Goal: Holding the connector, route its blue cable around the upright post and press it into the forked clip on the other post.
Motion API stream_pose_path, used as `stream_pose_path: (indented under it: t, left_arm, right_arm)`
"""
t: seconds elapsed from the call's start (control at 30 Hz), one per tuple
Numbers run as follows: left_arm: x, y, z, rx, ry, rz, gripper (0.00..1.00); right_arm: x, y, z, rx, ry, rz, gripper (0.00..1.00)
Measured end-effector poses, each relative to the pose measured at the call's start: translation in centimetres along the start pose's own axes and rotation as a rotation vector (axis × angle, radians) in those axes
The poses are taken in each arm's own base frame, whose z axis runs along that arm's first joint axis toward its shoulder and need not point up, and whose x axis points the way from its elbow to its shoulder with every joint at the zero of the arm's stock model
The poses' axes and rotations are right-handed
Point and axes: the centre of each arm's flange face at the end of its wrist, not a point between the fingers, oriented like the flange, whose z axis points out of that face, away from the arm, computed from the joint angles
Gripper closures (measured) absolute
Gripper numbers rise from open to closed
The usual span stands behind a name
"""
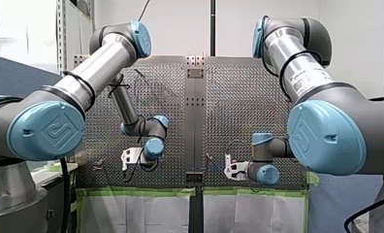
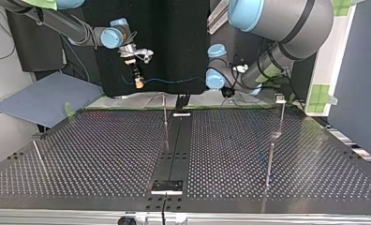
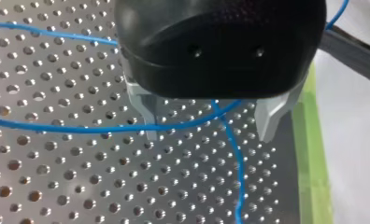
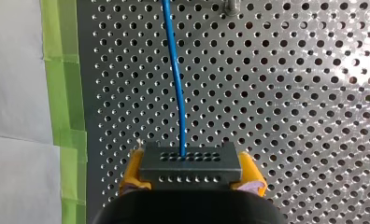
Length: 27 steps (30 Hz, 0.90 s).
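Evidently early in the routing, judging by the layout. Clamped between the yellow pads of my right gripper (image 4: 191, 175): the black connector (image 4: 191, 158), held in the air near the far edge of the perforated table (image 2: 104, 150) as the top view has it. Leaving the connector's face: the blue cable (image 4: 176, 84), strung roughly level across to my left gripper (image 3: 206, 123). Spread wide, its metal fingers (image 3: 145, 114), gripping nothing; cable strands crossing loosely between and beneath them, contact impossible to tell. Close to the cable, beside the table's middle strip: a thin upright post (image 2: 165, 117). Toward the top view's right: another post (image 2: 281, 117) with a small fitting at its top (image 2: 280, 98), probably the forked clip, too small to confirm. No wrap around either post yet, nothing seated in the clip. Next, probably: bring the connector down and past the upright post, keeping the line taut enough to hug it, then lower into the fork.
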Motion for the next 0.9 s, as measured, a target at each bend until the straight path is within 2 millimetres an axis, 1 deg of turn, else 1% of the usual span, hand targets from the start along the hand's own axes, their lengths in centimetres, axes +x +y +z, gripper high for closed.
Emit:
stream_pose_path:
  t: [0.4, 0.57, 0.9]
  left_arm:
    - [2.4, 0.7, -2.0, -0.004, 0.024, 0.078, 0.00]
    - [2.8, 0.6, -2.5, -0.012, 0.020, 0.117, 0.00]
    - [2.9, -0.6, -2.8, 0.045, -0.004, 0.183, 0.00]
  right_arm:
    - [0.0, 0.0, 0.0, -0.001, -0.002, 0.001, 1.00]
    - [0.0, 0.0, 0.0, -0.001, -0.002, 0.000, 1.00]
    - [0.0, 0.0, 0.0, 0.000, 0.000, 0.000, 1.00]
